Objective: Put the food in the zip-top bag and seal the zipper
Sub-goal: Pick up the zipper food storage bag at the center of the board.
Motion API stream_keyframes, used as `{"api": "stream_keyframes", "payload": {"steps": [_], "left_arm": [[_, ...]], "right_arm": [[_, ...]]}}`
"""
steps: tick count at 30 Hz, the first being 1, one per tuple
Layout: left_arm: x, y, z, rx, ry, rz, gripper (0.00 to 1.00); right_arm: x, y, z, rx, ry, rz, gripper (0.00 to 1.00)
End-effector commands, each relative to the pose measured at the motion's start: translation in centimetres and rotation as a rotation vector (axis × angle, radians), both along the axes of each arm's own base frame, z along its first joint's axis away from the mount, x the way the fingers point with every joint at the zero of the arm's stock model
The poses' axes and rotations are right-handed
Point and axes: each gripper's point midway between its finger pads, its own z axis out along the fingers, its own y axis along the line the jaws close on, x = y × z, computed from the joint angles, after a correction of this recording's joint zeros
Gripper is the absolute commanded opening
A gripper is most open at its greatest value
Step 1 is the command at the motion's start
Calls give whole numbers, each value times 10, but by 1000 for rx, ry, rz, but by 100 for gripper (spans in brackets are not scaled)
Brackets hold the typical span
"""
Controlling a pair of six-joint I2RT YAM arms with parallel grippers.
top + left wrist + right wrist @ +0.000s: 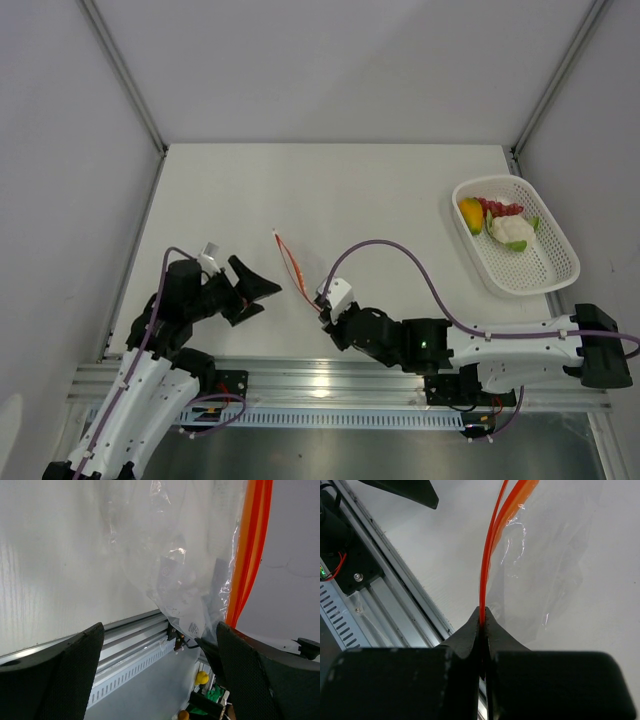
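The clear zip-top bag [182, 575] hangs above the table, and its orange-red zipper [291, 263] runs from the table's middle toward my right gripper [325, 308]. In the right wrist view my right gripper [483, 612] is shut on the end of the zipper [492, 545], with the bag [545, 565] hanging beyond. My left gripper [250, 290] is open and empty, just left of the bag. In its wrist view the gripper [160, 630] has the zipper [250, 545] by its right finger. The food lies in the basket: a yellow-orange fruit [470, 213], a red grape bunch [500, 208], a whitish piece [511, 230] and a green piece [518, 245].
A white oval mesh basket [555, 275] stands at the table's right edge. Grey walls close in the table on the left, back and right. An aluminium rail [330, 385] runs along the near edge by the arm bases.
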Motion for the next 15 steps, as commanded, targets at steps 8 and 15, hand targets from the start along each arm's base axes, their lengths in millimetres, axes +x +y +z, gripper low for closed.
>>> {"api": "stream_keyframes", "payload": {"steps": [8,15], "left_arm": [[13,-2,25,-37,-63,40,95],[14,-3,21,-42,-50,40,95]], "right_arm": [[-11,14,3,45,3,-13,0],[-14,17,-3,31,4,-13,0]]}}
